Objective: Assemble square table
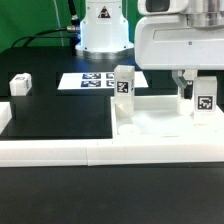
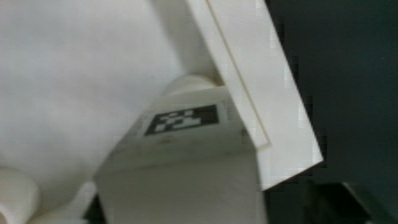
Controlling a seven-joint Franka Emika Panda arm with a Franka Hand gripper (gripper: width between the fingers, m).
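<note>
Claw is open around an upright leg, which stands directly beneath it on the slab, near a slab edge. A second leg stands on the slab nearby, on the exterior view's left of the claw. A third leg lies on the worktop, well apart.

We see the exterior view bright and evenly lit, the white slab nearly washed out against the black table, its shadows soft. We find the wrist view dimmer and blurred, the close leg out of focus.
</note>
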